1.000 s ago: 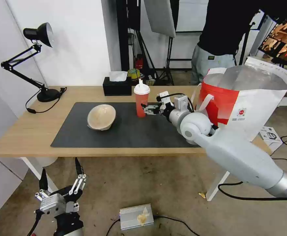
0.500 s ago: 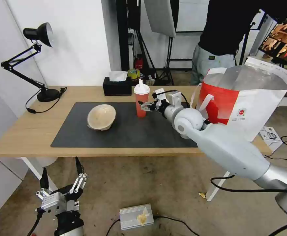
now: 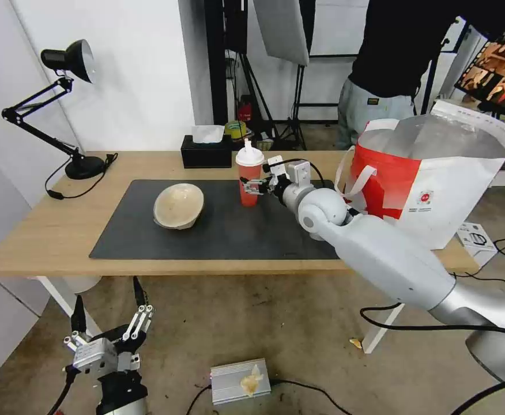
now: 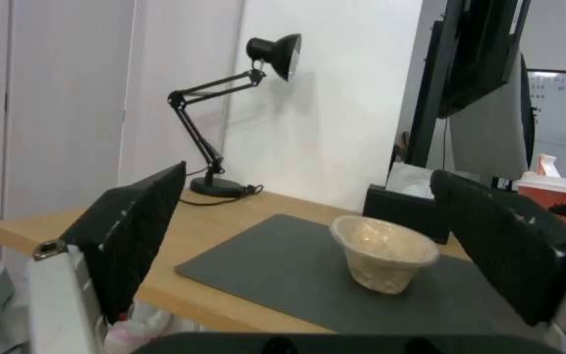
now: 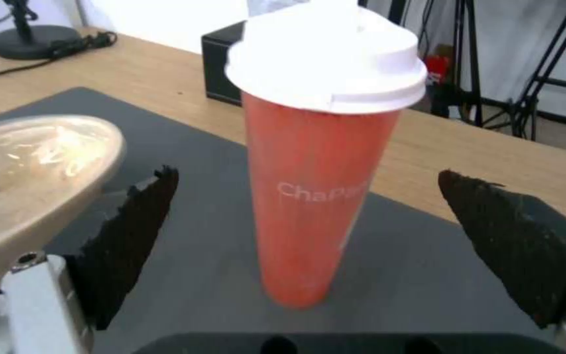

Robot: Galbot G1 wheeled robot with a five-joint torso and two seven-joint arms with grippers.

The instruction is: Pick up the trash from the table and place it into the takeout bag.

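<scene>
A tall red drink cup [image 3: 249, 180] with a white dome lid stands upright on the dark grey mat [image 3: 223, 233] of the table [image 3: 39, 242]. My right gripper [image 3: 251, 187] is open at the cup's right side. In the right wrist view the cup [image 5: 312, 196] stands between the spread fingertips of that gripper [image 5: 306, 174], untouched. A beige pulp bowl [image 3: 178, 206] lies tilted on the mat, left of the cup. The takeout bag [image 3: 437, 184] stands open at the table's right end. My left gripper [image 3: 109, 316] hangs open in front of the table's front left edge, facing the bowl [image 4: 384, 255].
A black tissue box [image 3: 206, 153] sits behind the cup, and a black desk lamp [image 3: 71, 60] stands at the far left corner. A person [image 3: 391, 69] stands behind the table near the bag. A silver box [image 3: 240, 380] and cables lie on the floor.
My right arm has reached leftward across the mat, bringing its open gripper from just right of the cup to around it. The cup, bowl and left arm have stayed put.
</scene>
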